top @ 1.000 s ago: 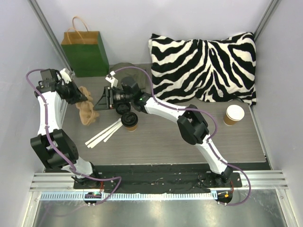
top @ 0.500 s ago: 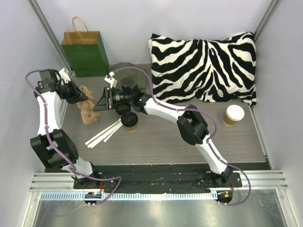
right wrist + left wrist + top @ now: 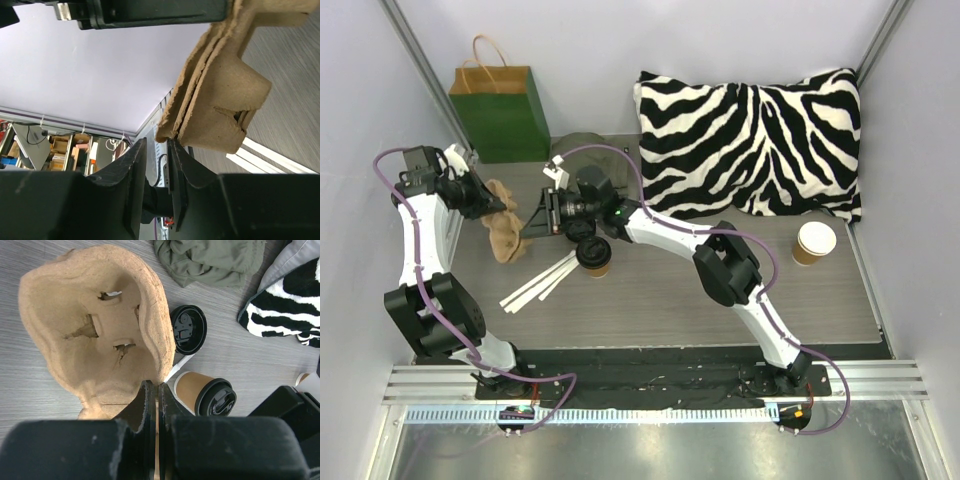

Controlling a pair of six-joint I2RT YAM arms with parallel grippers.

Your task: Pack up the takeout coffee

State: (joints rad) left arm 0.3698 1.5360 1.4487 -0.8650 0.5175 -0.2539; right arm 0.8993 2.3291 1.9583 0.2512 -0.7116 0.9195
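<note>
- The right fingers [image 3: 165,146] have drawn in over the last second, from fairly wide to a narrow slit, and the right arm has hardly moved. The lower rim of the pulp tray [image 3: 220,85] now sits between their tips, and they are still part open around it.
- The left fingers [image 3: 155,389] have not changed. They are pressed fully together on the tray's other rim and hold it tilted above the table [image 3: 660,300], near the left edge.
- We judge that both arms will soon share the tray. Its rim looks doubled in the right wrist view, so the next move may be to pull two layers apart.
- The takeout coffee [image 3: 595,258] has not moved. It stands upright with its lid on, left of the table's middle, just beside the white sticks [image 3: 542,280]. It is near the tray but apart from it, and neither arm touches it.
- A loose black lid [image 3: 189,330] lies just beyond the coffee.
- The green bag [image 3: 500,110] stands in the far left corner, well apart from the coffee, so we judge the packing not yet begun.
- The table is grey wood-grain. An olive cloth [image 3: 210,260] lies at its far edge, a zebra pillow [image 3: 750,140] fills the far right corner, and a lidless cup [image 3: 814,243] stands near the right edge.
- Pale plain walls [image 3: 600,50] close in the far, left and right sides, and a metal rail [image 3: 660,385] runs along the near edge.
</note>
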